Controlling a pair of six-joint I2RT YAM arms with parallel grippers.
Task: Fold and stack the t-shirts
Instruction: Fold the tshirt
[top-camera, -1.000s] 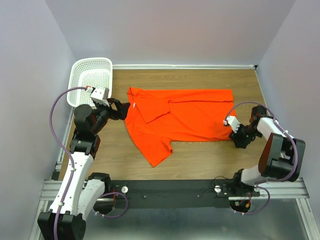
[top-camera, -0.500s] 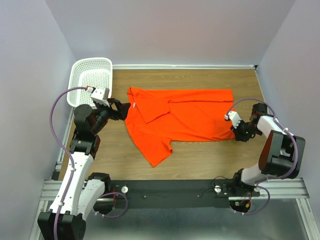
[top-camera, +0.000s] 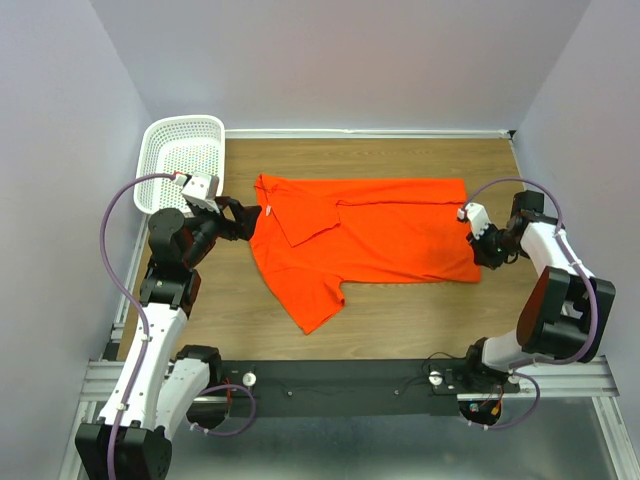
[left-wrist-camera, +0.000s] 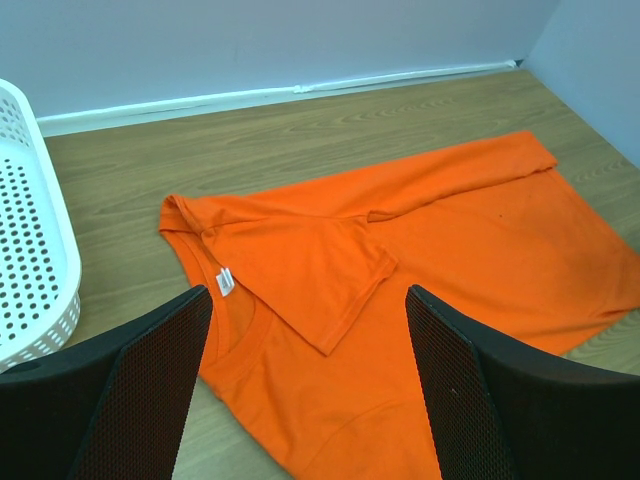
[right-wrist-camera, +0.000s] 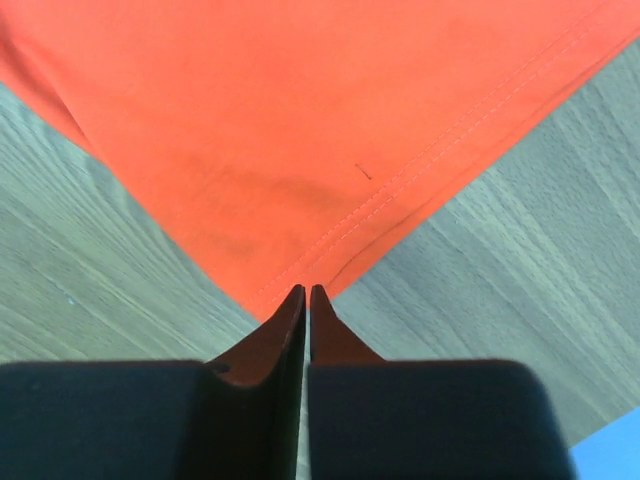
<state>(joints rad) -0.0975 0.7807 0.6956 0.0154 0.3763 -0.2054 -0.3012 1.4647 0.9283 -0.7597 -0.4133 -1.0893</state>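
One wrist view alone shows right fingers (right-wrist-camera: 282, 338) closed above the t-shirt (right-wrist-camera: 300, 120) corner.

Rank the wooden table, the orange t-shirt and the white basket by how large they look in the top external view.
1. wooden table: largest, though partly covered.
2. orange t-shirt: covers much of the table's middle.
3. white basket: clearly smallest, at the far left corner.
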